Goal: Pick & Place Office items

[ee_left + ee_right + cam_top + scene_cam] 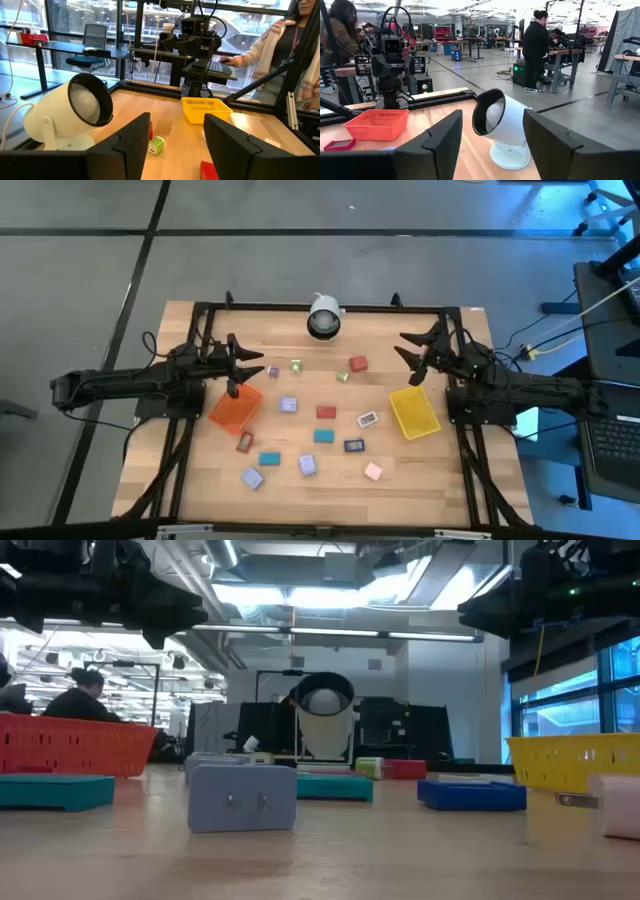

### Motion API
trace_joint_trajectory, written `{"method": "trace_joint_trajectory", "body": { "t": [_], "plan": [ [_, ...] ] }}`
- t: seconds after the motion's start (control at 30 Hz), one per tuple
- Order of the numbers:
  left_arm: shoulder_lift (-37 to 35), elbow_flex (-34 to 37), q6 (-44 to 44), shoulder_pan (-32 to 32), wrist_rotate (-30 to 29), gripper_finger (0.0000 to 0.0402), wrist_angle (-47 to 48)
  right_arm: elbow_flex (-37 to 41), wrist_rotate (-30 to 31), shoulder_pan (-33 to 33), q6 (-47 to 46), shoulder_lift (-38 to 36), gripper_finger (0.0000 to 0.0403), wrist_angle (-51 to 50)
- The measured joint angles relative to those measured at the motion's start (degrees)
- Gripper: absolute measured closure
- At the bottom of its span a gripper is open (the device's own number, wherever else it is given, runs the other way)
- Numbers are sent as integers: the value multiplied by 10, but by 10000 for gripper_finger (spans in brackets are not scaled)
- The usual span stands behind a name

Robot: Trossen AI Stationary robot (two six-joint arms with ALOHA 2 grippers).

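Office items (325,412) scattered over table (190,480) middle and near edge, none held. Orange tray (235,410) set near left edge, yellow tray (414,413) near right edge. White lamp (323,317) stood at far edge, between arms. Left gripper (246,365) raised above orange tray, fingers apart, empty. Right gripper (407,353) raised beyond yellow tray, fingers apart, empty.
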State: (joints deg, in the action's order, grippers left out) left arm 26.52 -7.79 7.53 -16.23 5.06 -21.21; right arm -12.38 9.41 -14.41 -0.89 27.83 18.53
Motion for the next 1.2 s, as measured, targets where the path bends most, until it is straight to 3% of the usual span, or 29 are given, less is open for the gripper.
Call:
{"method": "trace_joint_trajectory", "body": {
  "t": [0.57, 0.73, 1.0, 1.2],
  "plan": [
    [0, 0, -8, 0, 0, 219, -5, 0, -19, 0, -1, 0, 192, 0],
    [0, 0, 1, 0, -1, 219, -4, -5, 39, 0, 1, 0, 192, -21],
    [0, 0, -2, 0, -1, 219, -4, -128, 64, 0, -1, 36, 192, -182],
    [0, 0, -6, 0, -1, 219, 7, -246, 56, -5, -10, 115, 192, -310]
  ]
}}
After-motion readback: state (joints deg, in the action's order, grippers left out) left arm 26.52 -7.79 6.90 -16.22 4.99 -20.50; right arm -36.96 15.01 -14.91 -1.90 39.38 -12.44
